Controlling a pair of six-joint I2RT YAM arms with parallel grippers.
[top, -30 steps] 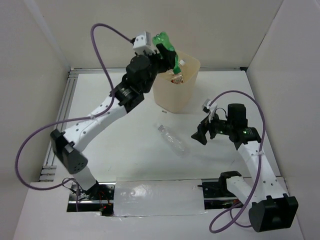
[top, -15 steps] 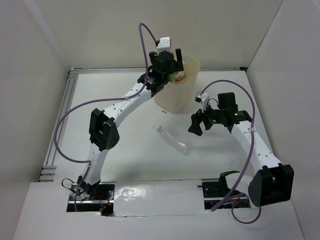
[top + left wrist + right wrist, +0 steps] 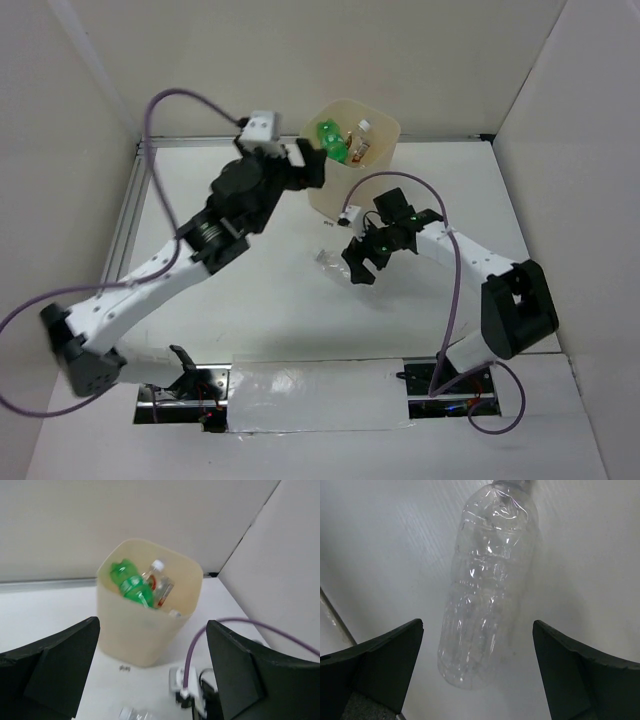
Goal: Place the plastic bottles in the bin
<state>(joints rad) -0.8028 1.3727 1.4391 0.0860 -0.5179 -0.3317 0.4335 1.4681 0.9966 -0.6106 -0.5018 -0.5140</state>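
Squarely under the released right end effector (image 3: pixel 478 627), the clear bottle (image 3: pixel 487 585) lies 12-to-6 o'clock in its wrist view, cap toward 12.

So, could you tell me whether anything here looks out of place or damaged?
Only the clear bottle: it lies on its side on the table, outside the bin, its walls looking crinkled. Nothing appears spilled.

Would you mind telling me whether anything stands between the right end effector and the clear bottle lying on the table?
Nothing visible does. The right end effector hangs open directly over the clear bottle, with its fingers spread to either side.
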